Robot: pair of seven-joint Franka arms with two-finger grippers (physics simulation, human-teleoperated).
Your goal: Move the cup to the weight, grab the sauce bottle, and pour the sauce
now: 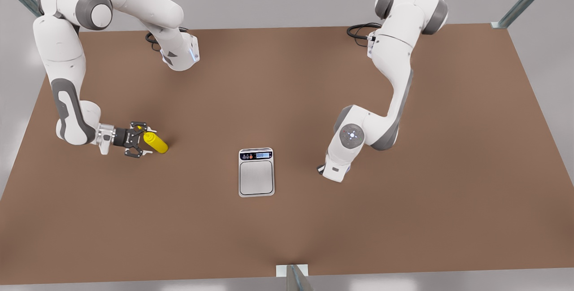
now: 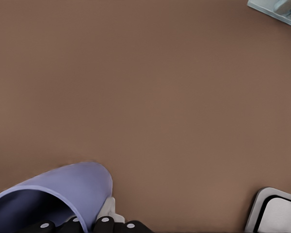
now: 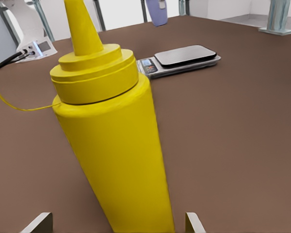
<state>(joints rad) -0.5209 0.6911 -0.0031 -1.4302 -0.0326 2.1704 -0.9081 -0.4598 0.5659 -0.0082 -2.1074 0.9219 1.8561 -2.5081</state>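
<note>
On the front view's left, the right gripper point(image 1: 140, 145) lies low over the brown matte table point(image 1: 403, 219), fingers spread wide on either side of the bottle point(image 1: 156, 142). In the right wrist view the two fingertips point(image 3: 37, 224) stand apart from the bottle's point(image 3: 117, 160) sides; no contact is visible. One bottle is present: smooth yellow plastic, cylindrical, with a stepped cap and tapered nozzle, upright on the table.

At centre lies one scale point(image 1: 256, 172), flat and rectangular, with a brushed steel plate and a dark display strip. The plate is bare.

On the front view's right, the left arm reaches down beside the scale. The left wrist view shows the left gripper point(image 2: 87, 227) at one cup point(image 2: 63, 194), a smooth lavender tapered tumbler; its fingers clamp the cup.
</note>
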